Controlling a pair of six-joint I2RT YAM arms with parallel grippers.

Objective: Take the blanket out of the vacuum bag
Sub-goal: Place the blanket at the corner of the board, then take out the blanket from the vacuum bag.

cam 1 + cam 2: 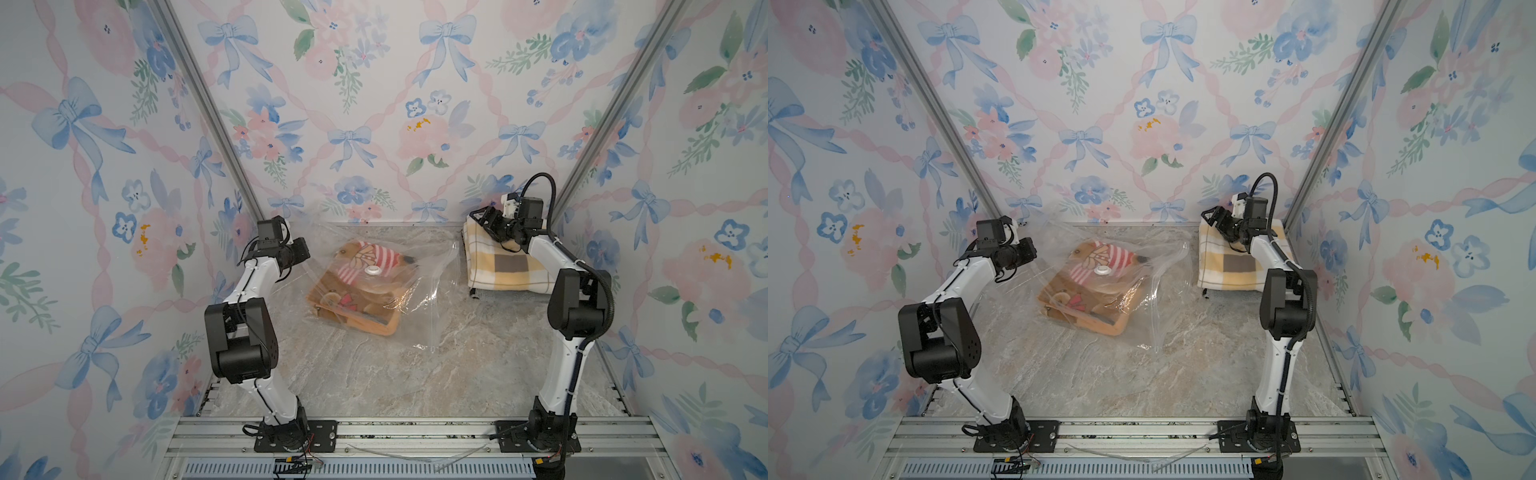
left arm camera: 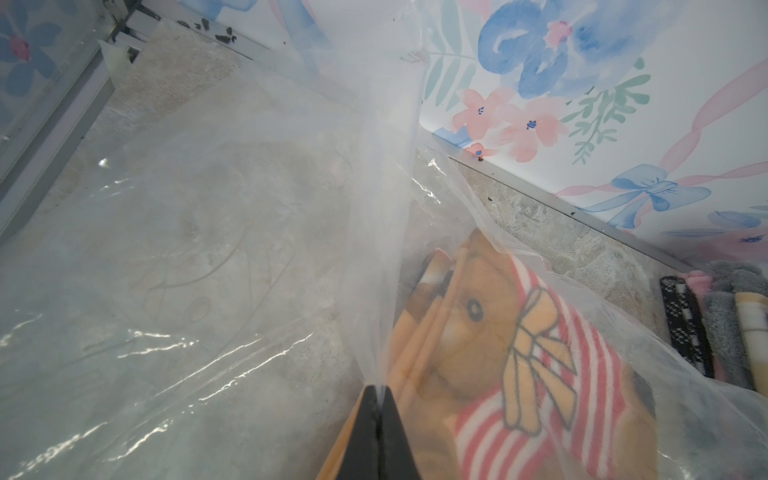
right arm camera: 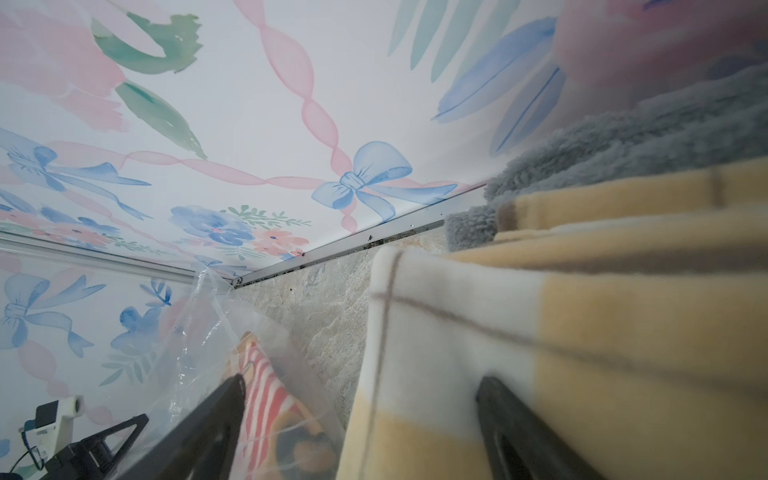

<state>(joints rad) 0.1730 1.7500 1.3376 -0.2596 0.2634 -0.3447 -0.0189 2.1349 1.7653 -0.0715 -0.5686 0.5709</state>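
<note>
The bench (image 1: 374, 374) (image 1: 1100, 374) has a marble-pattern surface and is enclosed by floral-papered walls.

The vacuum bag (image 1: 424, 291) (image 1: 1158, 299) lies at mid-bench, toward the rear wall, between the two arms. It is clear and crinkled. The part of the film nearest the left arm is raised off the bench, drawn up into a taut ridge in the left wrist view (image 2: 166, 249).

The blanket (image 1: 353, 291) (image 1: 1084, 295) (image 2: 478, 353) is folded and lies wholly inside the bag. It is brown with a cartoon bear print and red-and-white stripes.

A plaid blanket (image 1: 507, 266) (image 1: 1229, 266) (image 3: 498, 332), yellow, white and grey, tops a stack of folded textiles in the rear right corner, just beside the bag.

The right gripper (image 3: 361, 378) (image 1: 478, 218) is above the rear left corner of this stack. Its jaws stand wide apart and hold nothing. Whether one finger touches the plaid blanket cannot be determined.

The left gripper (image 2: 379, 390) is at the raised part of the bag. Its jaws are fully closed, pinching the bag film between them.

The round white valve cap (image 1: 372, 270) (image 1: 1103, 271) sits on the bag's upper face, over the striped area of the blanket.
</note>
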